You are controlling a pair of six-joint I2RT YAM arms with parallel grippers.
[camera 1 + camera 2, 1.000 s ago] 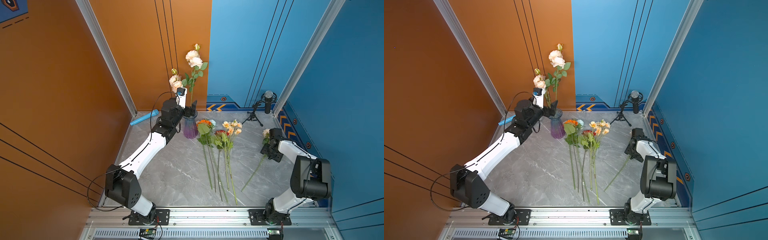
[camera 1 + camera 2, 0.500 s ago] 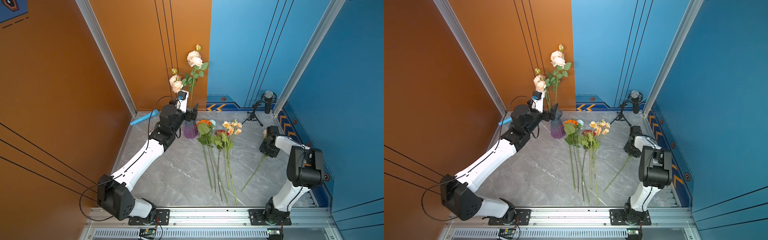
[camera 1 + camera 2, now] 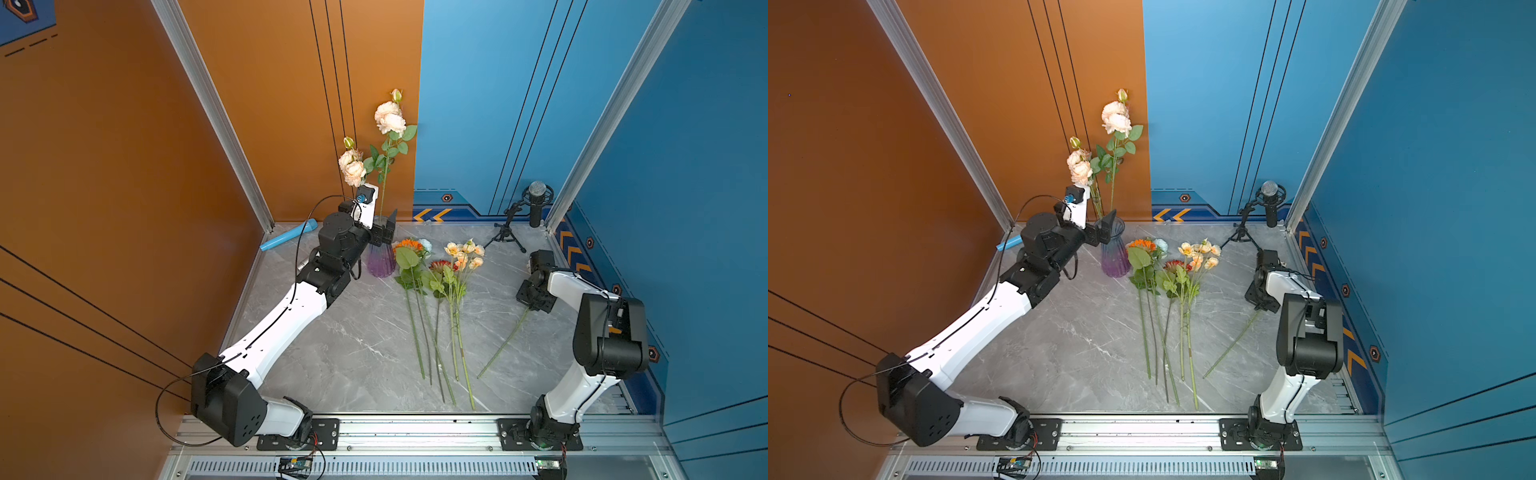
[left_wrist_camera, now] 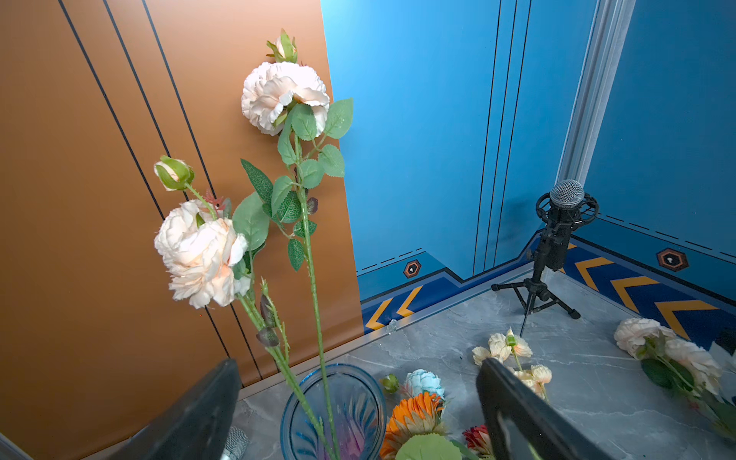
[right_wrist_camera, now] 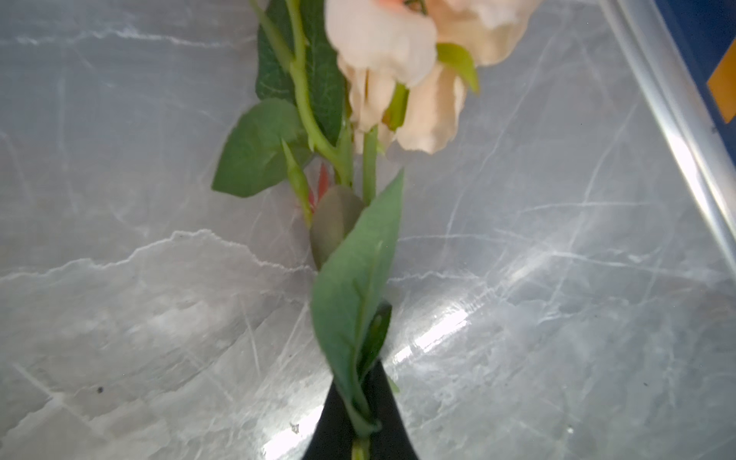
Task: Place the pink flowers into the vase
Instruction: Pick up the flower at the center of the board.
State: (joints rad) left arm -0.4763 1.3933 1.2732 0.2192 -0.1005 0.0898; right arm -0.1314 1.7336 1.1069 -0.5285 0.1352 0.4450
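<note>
One grey marble table (image 3: 353, 353). Left gripper (image 4: 357, 366) at far left, jaws spread wide at rim of vase (image 3: 380, 262), gripping nothing. Vase upright, far left of table, holding two of the pink flowers (image 3: 388, 118), stems standing tall. Third pink stem (image 3: 505, 343) lying on table at right, well apart from vase, upper part clamped in closed right gripper (image 3: 533, 302).

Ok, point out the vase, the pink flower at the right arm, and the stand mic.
vase (image 3: 380, 264): a top view, purple base.
pink flower (image 3: 503, 344): a top view, mid-stem.
stand mic (image 3: 537, 189): a top view, grille.
</note>
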